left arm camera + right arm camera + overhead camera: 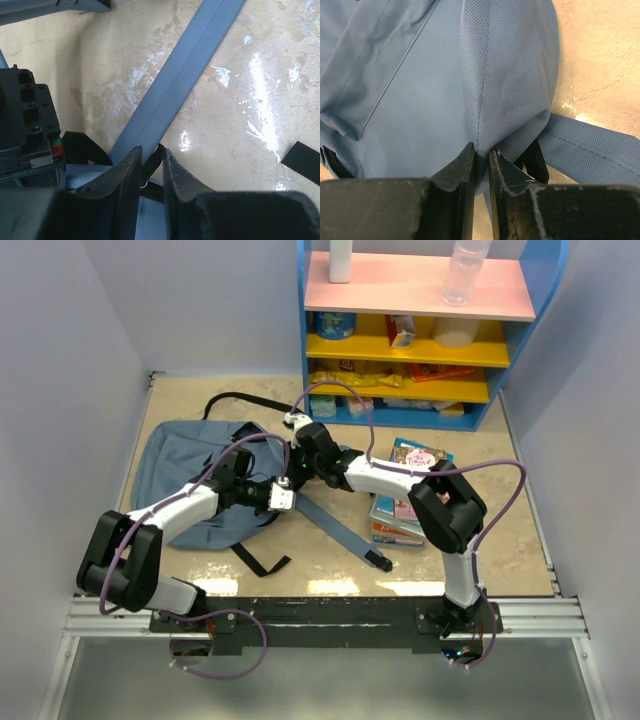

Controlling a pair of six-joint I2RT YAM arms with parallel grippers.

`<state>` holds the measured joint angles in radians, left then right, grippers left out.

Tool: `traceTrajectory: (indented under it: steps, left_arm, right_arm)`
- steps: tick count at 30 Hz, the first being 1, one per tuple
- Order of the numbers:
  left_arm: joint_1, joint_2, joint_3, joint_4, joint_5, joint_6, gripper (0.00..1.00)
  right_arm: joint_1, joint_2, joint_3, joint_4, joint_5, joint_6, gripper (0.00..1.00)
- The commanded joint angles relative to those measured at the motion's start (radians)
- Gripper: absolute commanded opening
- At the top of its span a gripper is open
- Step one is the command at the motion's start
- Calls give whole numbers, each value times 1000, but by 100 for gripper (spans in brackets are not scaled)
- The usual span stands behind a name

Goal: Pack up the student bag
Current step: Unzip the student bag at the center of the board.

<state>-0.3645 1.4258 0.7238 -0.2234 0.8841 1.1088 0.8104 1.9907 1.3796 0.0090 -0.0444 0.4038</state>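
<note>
The grey-blue student bag (185,475) lies flat on the table's left half, and one padded shoulder strap (335,523) runs out to the right. My left gripper (284,497) is at the bag's right edge. In the left wrist view it (150,150) is shut on a thin black webbing loop (153,159), with the strap (185,75) stretching away across the table. My right gripper (303,445) is just behind it at the bag's upper right edge. In the right wrist view it (480,148) is shut on a pinched fold of the bag's fabric (505,75).
A stack of colourful books (410,495) lies right of the bag, under the right arm. A blue shelf unit (420,330) with bottles and packets stands at the back. Thin black webbing straps (262,562) trail toward the front edge, one end also showing in the left wrist view (302,162).
</note>
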Motion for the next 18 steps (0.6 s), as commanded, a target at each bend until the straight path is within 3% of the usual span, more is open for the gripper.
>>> traceTrajectory:
  steps: [1,3,4,5,18]
  left_arm:
    - [-7,-5,31,33,32,-1,23]
    - [-7,-5,34,41,38,-4,17]
    - [-7,-7,34,50,42,-19,2]
    - [-7,-5,34,58,45,-30,0]
    - [-5,1,68,41,65,-72,0]
  right_arm:
    - [-5,-53,-5,25,-20,13,17]
    - [-5,-53,-2,23,-23,13,17]
    - [-5,-53,-4,19,-23,13,17]
    - [-5,-53,-4,17,-22,13,16]
    - [-14,-61,-16,11,-15,6,12]
